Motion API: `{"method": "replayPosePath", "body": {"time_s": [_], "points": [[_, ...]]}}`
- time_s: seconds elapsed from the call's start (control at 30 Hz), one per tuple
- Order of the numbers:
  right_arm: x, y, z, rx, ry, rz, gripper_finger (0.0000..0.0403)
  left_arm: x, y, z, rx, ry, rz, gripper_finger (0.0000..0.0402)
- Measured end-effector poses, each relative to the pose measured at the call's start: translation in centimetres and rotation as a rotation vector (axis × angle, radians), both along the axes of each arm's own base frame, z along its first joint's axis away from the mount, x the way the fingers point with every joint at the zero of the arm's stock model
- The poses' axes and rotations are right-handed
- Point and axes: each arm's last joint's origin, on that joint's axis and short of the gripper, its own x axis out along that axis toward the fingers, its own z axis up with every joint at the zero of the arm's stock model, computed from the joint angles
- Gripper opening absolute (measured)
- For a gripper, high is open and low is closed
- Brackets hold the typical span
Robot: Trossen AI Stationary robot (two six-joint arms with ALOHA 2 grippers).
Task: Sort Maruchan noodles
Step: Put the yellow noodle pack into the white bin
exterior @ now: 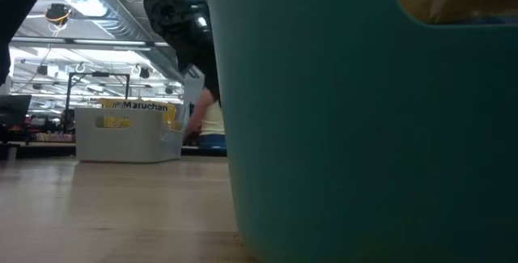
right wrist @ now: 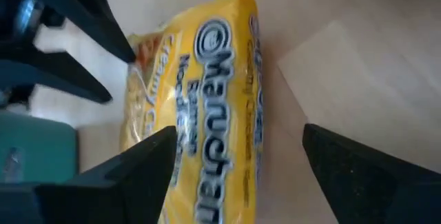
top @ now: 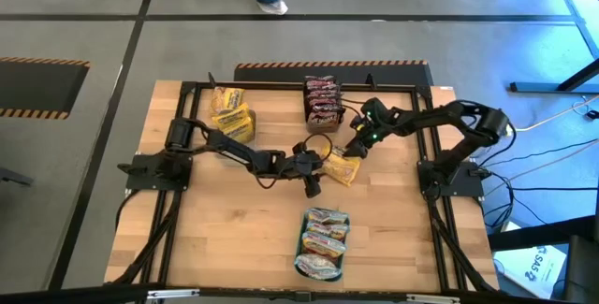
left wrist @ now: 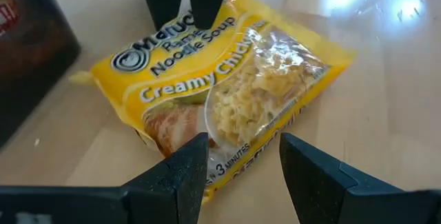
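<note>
High view: both my arms meet at table centre over one yellow Creamy Chicken packet (top: 343, 167). Yellow packets sit in the back-left tub (top: 230, 115), dark ones in the back tub (top: 321, 100), pale ones in the teal tray (top: 321, 241). Looks nearly sorted; this one is left.

Low view: teal tray wall fills the frame; tub with Maruchan print behind.

Left wrist: my left gripper (left wrist: 242, 162) is spread, straddling the packet's edge, not pinching.

Right wrist: my right gripper (right wrist: 238, 158) is spread wide over the packet.

Loose packet (top: 342, 167) mid-table, betw left gripper (top: 314, 166) & right gripper (top: 358, 147), tray (top: 301, 244) nearer front
</note>
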Motion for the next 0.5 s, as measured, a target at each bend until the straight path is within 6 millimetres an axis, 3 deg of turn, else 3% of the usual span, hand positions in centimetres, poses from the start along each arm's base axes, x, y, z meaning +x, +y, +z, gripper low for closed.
{"method": "replayPosePath", "body": {"time_s": [0.2, 0.5], "points": [[0.5, 0.0, -0.6, 0.086, -0.026, 0.01, 0.0308, 0.2, 0.2, -1.1, 0.005, 0.012, 0.015, 0.0174], [2.1, 2.8, -0.6, 0.163, -0.013, 0.089, 0.0285, 0.1, 0.2, -1.6, 0.016, 0.026, 0.027, 0.0174]]}}
